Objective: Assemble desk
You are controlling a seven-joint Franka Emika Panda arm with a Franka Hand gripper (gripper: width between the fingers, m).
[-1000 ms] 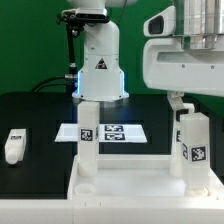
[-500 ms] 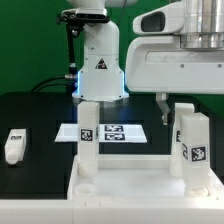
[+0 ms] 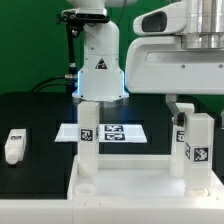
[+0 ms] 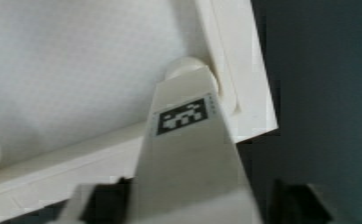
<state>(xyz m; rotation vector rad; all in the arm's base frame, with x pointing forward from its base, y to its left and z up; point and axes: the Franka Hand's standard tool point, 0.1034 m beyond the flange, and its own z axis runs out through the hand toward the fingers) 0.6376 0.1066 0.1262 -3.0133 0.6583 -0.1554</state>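
Note:
The white desk top [image 3: 130,170] lies at the front with three white tagged legs standing in its corner sockets, one on the exterior view's left [image 3: 88,140] and two on its right [image 3: 196,150]. My gripper [image 3: 192,108] is at the top of the nearer right leg, a finger on each side of it. In the wrist view the gripper [image 4: 199,198] straddles this leg [image 4: 192,150], with its tag facing up and the desk top's rim [image 4: 231,60] beyond. A loose leg [image 3: 13,145] lies on the black table at the left.
The marker board [image 3: 112,131] lies flat behind the desk top. The white cone-shaped robot base [image 3: 100,65] stands behind it at the middle back.
The gripper's body has swung toward the exterior view's left. The nearer right leg has not turned in its socket.

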